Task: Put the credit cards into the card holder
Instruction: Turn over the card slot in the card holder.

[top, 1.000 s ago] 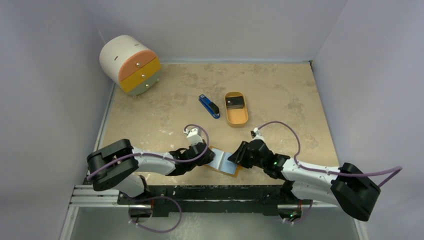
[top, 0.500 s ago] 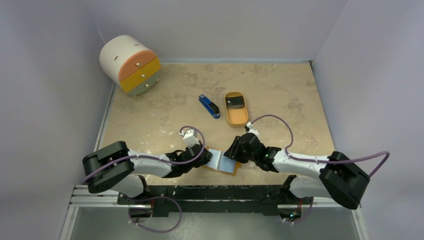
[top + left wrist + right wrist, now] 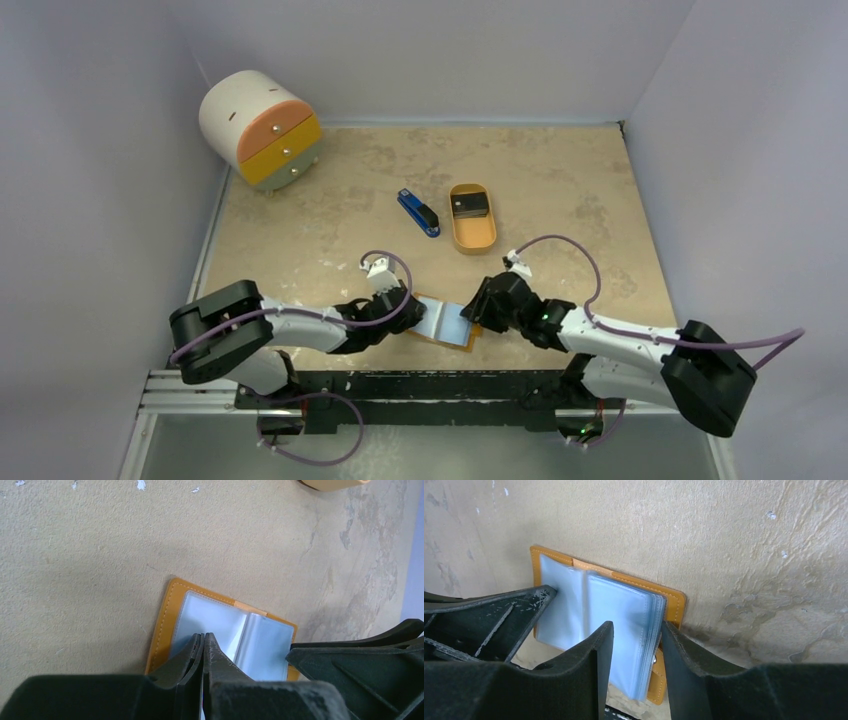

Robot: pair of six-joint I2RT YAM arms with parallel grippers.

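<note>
**Card holder: opened and pinned, no cards loaded**

Progress, left to right. The left hand [image 3: 410, 322] has its fingers together, the tip pressing on the left leaf of the card holder [image 3: 445, 325]. The holder lies open at the near edge of the tabletop [image 3: 560, 180], between the two hands. The right hand [image 3: 472, 312] has its fingers apart, one on each side of the holder's right leaf. We judge it is not clamped, though light contact cannot be ruled out. The credit cards [image 3: 470, 205] show as a dark stack in the oval orange tray [image 3: 474, 243], well apart from the holder.

- Done: holder opened and held flat.
- Left: every card we can see. None has been picked up, and no sleeve shows a dark card.

Views, left to right.

- Top external: this view alone shows the round drawer unit [image 3: 262, 128] at the far left, the blue-and-black stapler [image 3: 418, 212], and the cards in the tray just beside it.
- Left wrist: this view shows the closed fingers resting on the left clear sleeve, inside the stitched orange border.
- Right wrist: this view alone shows several clear sleeves [image 3: 624, 605] stacked and fanned, raised off the orange cover. A small metal snap button [image 3: 654, 657] sits beneath their edge.
</note>
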